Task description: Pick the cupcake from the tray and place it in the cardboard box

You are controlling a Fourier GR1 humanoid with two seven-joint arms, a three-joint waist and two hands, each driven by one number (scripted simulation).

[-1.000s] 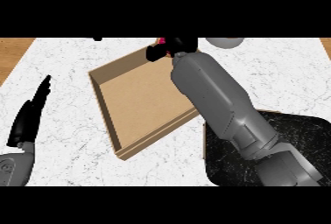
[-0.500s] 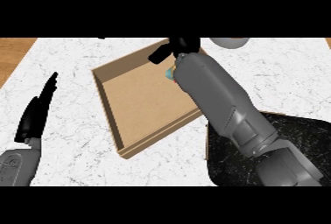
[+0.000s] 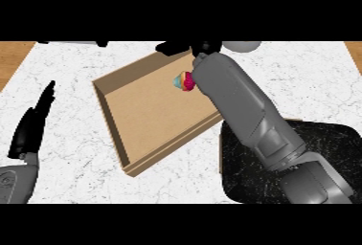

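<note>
The cupcake point(image 3: 184, 81), pink with a teal and orange side, lies inside the tan cardboard box point(image 3: 148, 119) near its far right corner, tucked against my right forearm. My right hand point(image 3: 201, 47) is past the cupcake at the box's far edge, fingers spread and holding nothing. Its grey forearm crosses the box's right wall and the black tray point(image 3: 332, 158) at the lower right. At the far left my left hand point(image 3: 32, 127) rests open, fingers straight and pointing up.
The box sits at an angle in the middle of the white marble counter point(image 3: 78, 62). A grey rounded object point(image 3: 242, 46) shows at the top edge beside my right hand. Wood strips run along both sides of the counter.
The cupcake has left my right hand and now lies in the box beside the forearm. The hand has stayed at the box's far edge. My left hand has barely moved.
</note>
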